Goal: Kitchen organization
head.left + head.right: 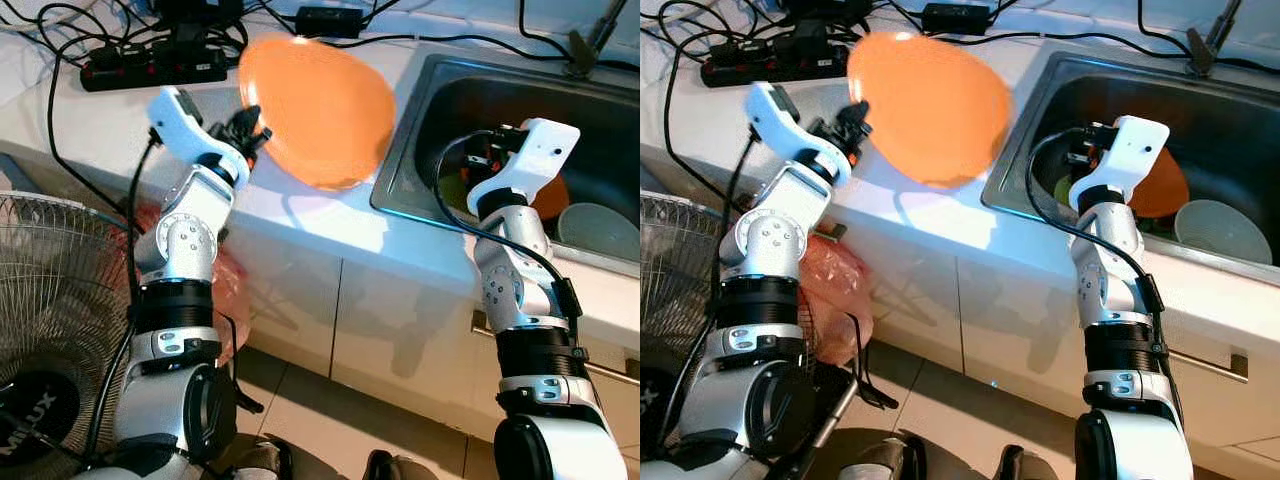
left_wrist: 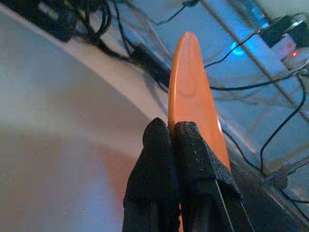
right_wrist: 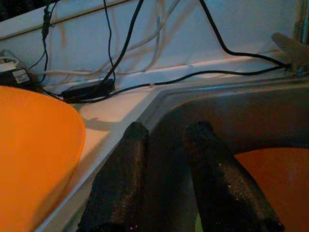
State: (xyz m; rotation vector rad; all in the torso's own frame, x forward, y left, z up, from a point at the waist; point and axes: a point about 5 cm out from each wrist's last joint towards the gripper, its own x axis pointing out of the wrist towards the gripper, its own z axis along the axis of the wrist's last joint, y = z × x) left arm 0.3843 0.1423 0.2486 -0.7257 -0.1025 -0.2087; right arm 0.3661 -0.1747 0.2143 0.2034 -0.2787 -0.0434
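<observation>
My left gripper (image 1: 252, 128) is shut on the rim of an orange plate (image 1: 318, 110), held tilted in the air above the white counter (image 1: 330, 215), just left of the sink. The left wrist view shows that orange plate (image 2: 192, 96) edge-on, pinched between the two black fingers (image 2: 193, 150). My right gripper (image 3: 164, 159) hangs open over the left part of the steel sink (image 1: 440, 90), nothing between its fingers. Inside the sink lie another orange dish (image 1: 1160, 185) and a pale green bowl (image 1: 1220, 230).
A black power strip (image 1: 150, 68) and several cables lie along the back of the counter. A faucet base (image 1: 590, 45) stands behind the sink. A floor fan (image 1: 50, 300) stands at my left, with a red bag (image 1: 835, 285) beside the cabinet doors (image 1: 390, 330).
</observation>
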